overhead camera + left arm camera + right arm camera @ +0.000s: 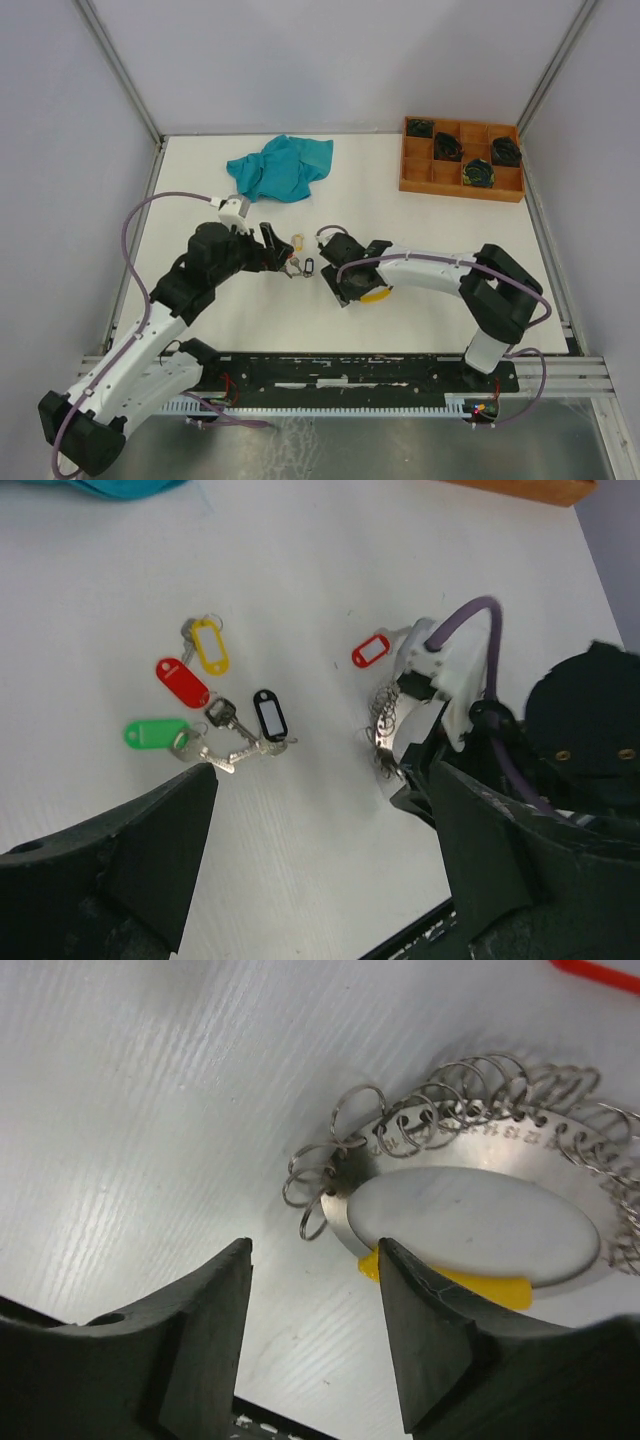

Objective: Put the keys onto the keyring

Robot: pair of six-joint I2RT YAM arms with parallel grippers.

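Keys (pixel 222 720) just ahead of the spread left hand (pixel 322 780); keyring (pixel 450 1152) touching the parted right hand (pixel 315 1255).

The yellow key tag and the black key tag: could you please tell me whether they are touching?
Apart. The left wrist view shows the yellow key tag and the black key tag lying separately, with bare white table between them.

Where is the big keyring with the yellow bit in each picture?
Top external: the keyring shows yellow under the right arm, mid-table.
Left wrist: right of centre, its silvery loops showing.
Right wrist: centre-right, just beyond the jaws.
Shared landmark: the lone red tag just past it, in both wrist views.
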